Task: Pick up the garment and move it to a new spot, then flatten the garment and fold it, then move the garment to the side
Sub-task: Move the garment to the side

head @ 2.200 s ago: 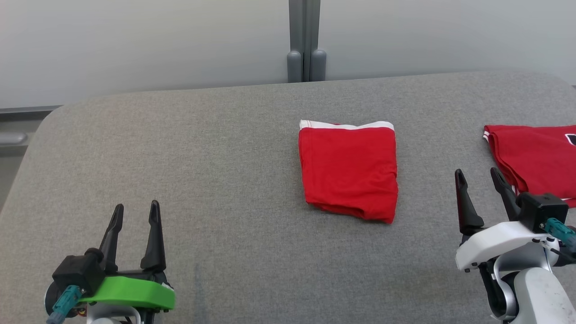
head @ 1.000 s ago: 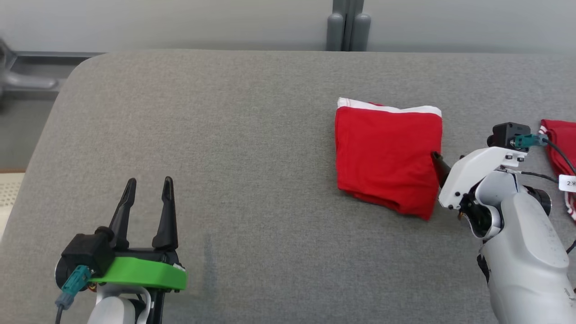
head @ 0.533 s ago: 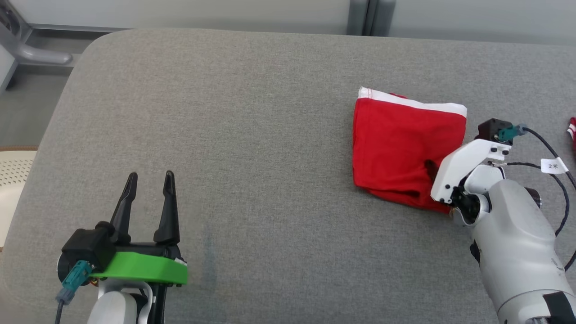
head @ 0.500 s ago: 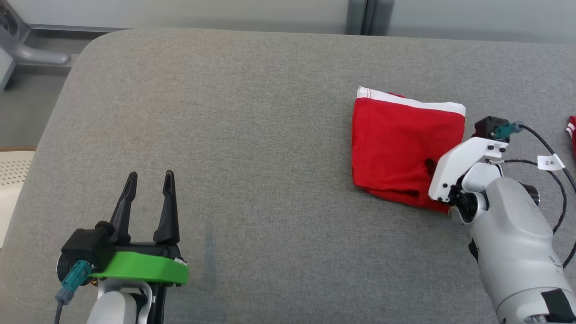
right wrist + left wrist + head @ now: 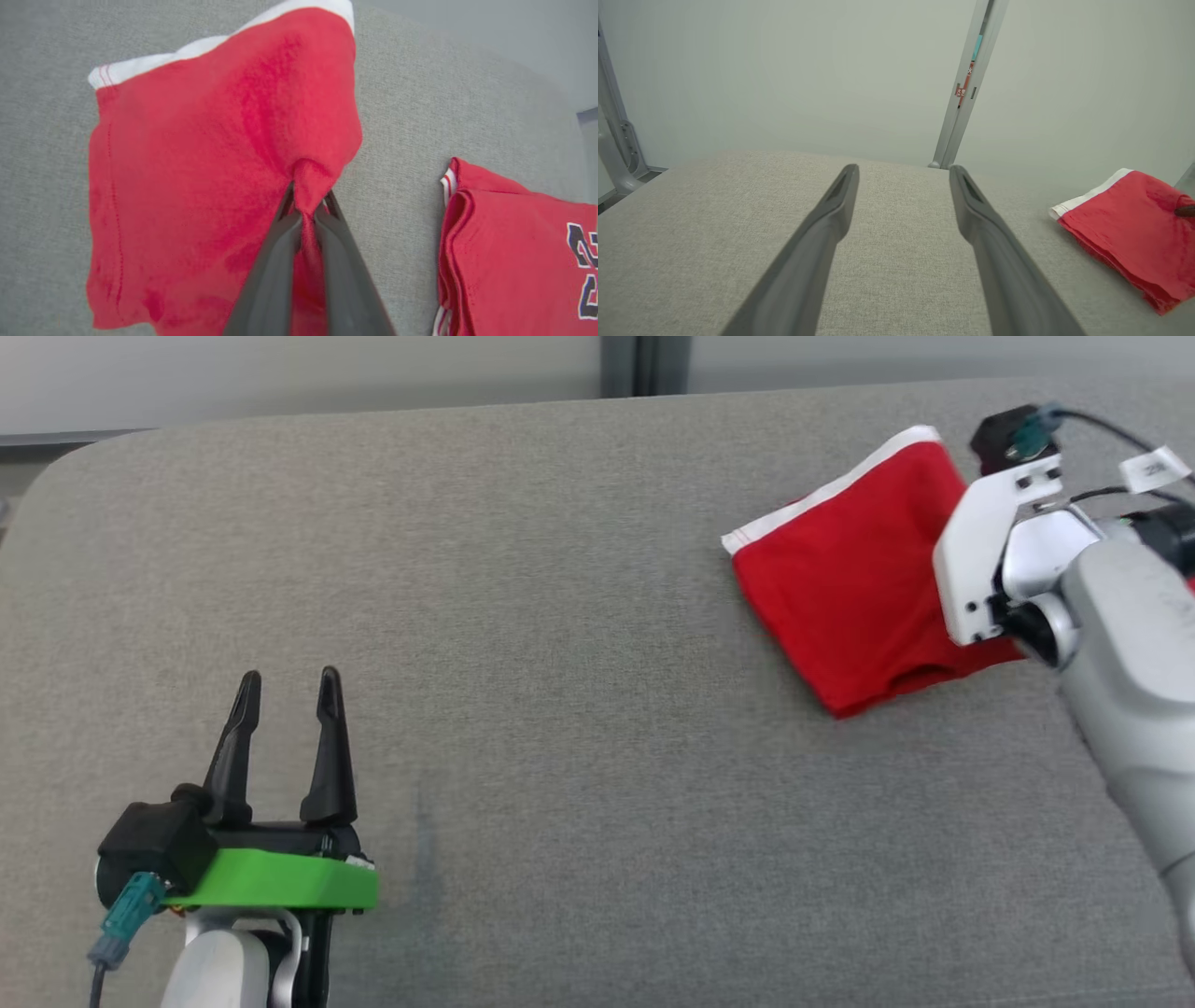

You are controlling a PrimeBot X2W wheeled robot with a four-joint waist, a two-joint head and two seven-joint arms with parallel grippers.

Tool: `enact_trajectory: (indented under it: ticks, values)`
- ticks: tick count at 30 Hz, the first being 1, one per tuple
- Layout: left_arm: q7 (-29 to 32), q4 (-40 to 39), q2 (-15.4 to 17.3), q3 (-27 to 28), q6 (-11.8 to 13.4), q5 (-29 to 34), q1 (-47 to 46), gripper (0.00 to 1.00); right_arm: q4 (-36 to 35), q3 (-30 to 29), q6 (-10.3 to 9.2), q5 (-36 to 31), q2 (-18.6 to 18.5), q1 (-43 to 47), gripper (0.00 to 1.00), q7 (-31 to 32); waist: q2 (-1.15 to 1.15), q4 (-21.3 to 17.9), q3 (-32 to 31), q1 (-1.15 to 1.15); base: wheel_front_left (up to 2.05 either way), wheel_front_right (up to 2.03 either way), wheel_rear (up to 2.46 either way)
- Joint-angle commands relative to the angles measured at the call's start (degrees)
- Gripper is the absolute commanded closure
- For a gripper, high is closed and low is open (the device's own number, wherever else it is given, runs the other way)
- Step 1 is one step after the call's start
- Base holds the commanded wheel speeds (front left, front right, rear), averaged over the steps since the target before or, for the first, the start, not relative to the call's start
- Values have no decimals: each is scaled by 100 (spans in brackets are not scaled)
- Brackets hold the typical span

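This looks like a bare lab or test room. A grey cloth-covered worktop (image 5: 560,616) with rounded corners stands before plain pale wall panels (image 5: 784,70), which are joined at the far side by a grey metal post (image 5: 955,126).

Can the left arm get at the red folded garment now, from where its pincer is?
Probably yes, but with a long stretch. Nothing lies on the grey table between the open left pincer and the red garment, which is far to its right. The right pincer is shut on the garment's edge.
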Motion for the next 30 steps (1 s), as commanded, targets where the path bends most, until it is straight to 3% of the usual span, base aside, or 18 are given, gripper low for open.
enact_trajectory:
  ticks: [1,10,18,30]
  values:
    - [2,-43,5,13,-17,42,-162,0,-171,99,-11,180,-235,-79,100,101,0,-388,171,0,0,0,0]
    - [1,-208,93,-78,-17,81,-474,0,-1104,602,-11,907,-1811,3,100,554,0,-803,639,0,0,0,0]
    - [2,-297,236,-202,-17,80,-743,0,-1191,696,-11,702,-2764,124,100,87,0,-799,1101,0,0,0,0]
    - [1,-373,433,-328,-16,54,-1031,0,-412,-271,-12,-340,-2787,313,100,-1063,0,-549,1568,0,0,0,0]
